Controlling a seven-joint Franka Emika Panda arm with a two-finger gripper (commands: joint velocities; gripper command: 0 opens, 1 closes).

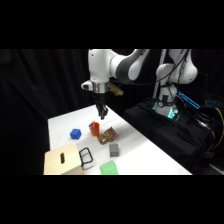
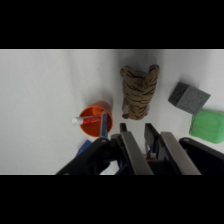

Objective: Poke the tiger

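One tiger lies on the tabletop, between an orange cup and a gray cube. We hold our gripper above it, fingers slightly apart and empty. We judge the poke not yet made; the descent remains.

Wrist view: gripper fingers close together with a narrow gap, tips just short of the striped tiger lying on the white table, orange-red cup with a rod across it to one side, gray cube and green block to the other.
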